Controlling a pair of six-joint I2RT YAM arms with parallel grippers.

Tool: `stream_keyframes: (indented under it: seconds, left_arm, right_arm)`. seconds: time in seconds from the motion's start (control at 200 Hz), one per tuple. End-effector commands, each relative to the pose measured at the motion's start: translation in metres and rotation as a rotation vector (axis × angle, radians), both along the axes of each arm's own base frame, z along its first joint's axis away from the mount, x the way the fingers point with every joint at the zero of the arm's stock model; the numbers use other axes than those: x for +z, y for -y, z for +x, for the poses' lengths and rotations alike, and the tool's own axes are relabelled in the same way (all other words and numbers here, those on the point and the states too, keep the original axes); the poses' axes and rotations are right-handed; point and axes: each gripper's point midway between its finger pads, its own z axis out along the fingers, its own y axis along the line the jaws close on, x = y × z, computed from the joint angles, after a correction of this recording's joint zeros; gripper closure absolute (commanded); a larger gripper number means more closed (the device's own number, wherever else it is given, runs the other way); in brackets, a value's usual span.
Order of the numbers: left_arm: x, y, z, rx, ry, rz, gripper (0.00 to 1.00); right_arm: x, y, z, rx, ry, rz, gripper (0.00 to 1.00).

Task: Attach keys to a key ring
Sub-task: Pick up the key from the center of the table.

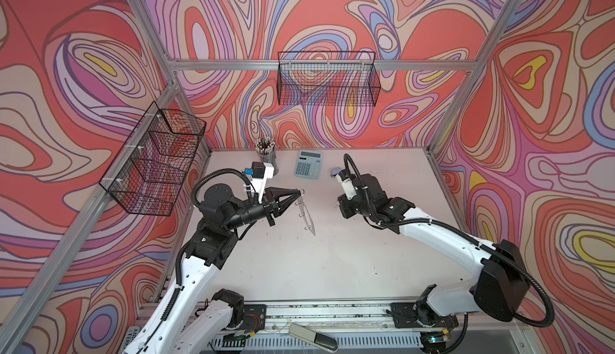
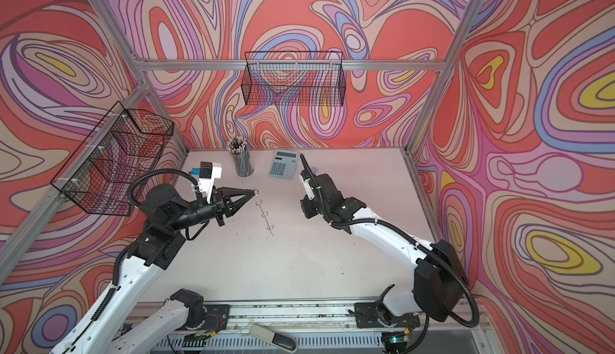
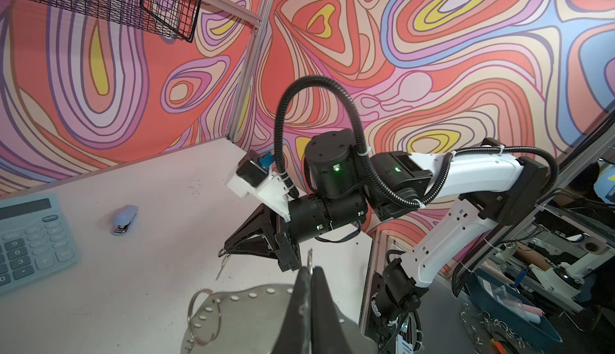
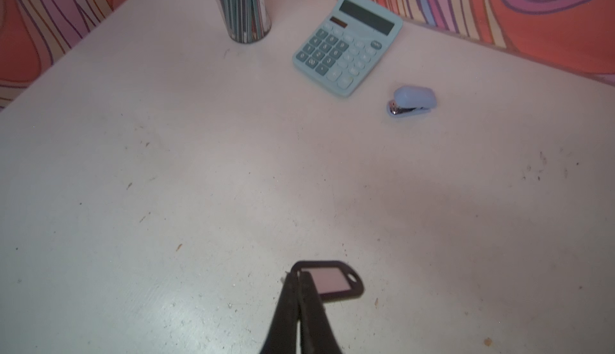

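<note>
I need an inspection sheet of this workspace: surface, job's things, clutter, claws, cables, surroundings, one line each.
Surface: white table, scuffed, small dark specks.
Job's things: key ring hangs from the left claw; black key tag in the right claw, small silver key dangling below it.
Clutter: calculator, pencil cup and small blue stapler near the back wall.
Claws: both shut, left on the key ring, right on the key tag.
Cables: black hose loops over each wrist; no snag seen.
Surroundings: patterned walls, wire basket at the back, another at the side, pedal by the front rail.
</note>
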Motion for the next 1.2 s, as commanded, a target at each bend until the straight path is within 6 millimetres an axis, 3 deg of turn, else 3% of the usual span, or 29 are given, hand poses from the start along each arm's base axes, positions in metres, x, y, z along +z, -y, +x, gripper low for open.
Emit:
stream_keyframes:
  seconds: [0.0,0.22,0.411,0.736,0.881,1.192]
  left_arm:
    - [0.005,-0.001,-0.001,0.004,0.032,0.0,1.0]
    - [0.004,0.0,0.003,0.002,0.029,-0.005,1.0]
    - [0.011,0.002,0.003,-0.013,0.047,-0.027,1.0]
    - [0.026,0.006,-0.006,-0.07,0.087,-0.005,1.0]
    - [0.03,0.005,-0.008,-0.071,0.114,0.003,1.0]
    - [0.026,0.006,0.004,0.01,0.273,0.041,1.0]
  right_arm:
    - [0.061,-0.01,0.01,0.026,0.281,0.178,1.0]
    - [0.104,-0.019,-0.004,0.116,0.423,0.324,1.0]
    - [0.144,-0.025,-0.035,0.247,0.556,0.532,1.0]
    - [0.205,-0.022,-0.083,0.691,0.537,0.942,1.0]
    - [0.217,-0.023,-0.101,0.856,0.51,1.024,1.0]
    - [0.206,-0.021,-0.096,0.899,0.489,1.052,1.0]
